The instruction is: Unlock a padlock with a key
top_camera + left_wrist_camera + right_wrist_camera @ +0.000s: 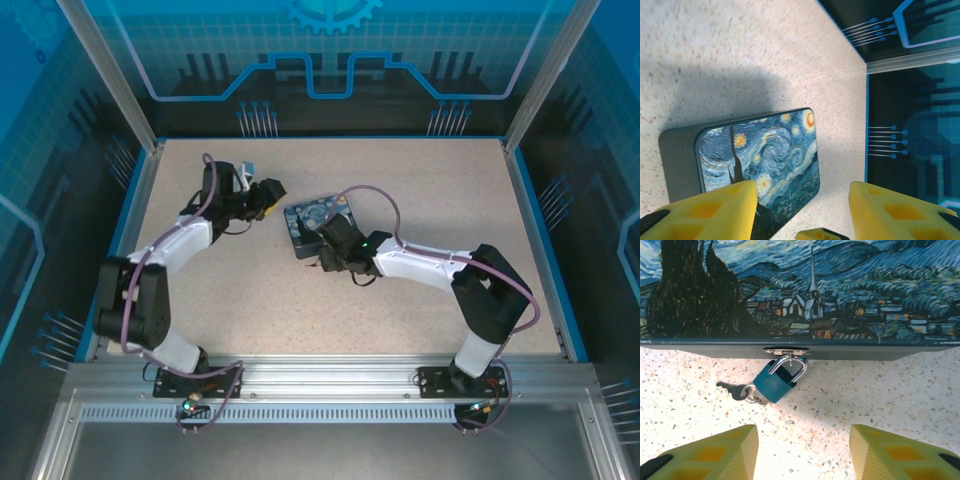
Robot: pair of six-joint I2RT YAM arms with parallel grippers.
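Padlock (776,383) just ahead of low right gripper (804,441)

L arm (150,285): base at 7 o'clock in top view, elbow pushed out twd 9, forearm running up twd 1 o'clock. L gripper (268,195) at its end pts twd 3 o'clock. Wrist cam: L fingers (710,212) yellow, well apart, nothing btwn them.

R arm (440,268): base at 5 o'clock, upper link up twd 12, elbow bent sharp, forearm running out twd 9–10 o'clock. R gripper (325,245) pts twd 10 o'clock. Wrist cam: R fingers (710,452) yellow, also well apart, gap bare. The 2 grippers sit near each other, not touching.
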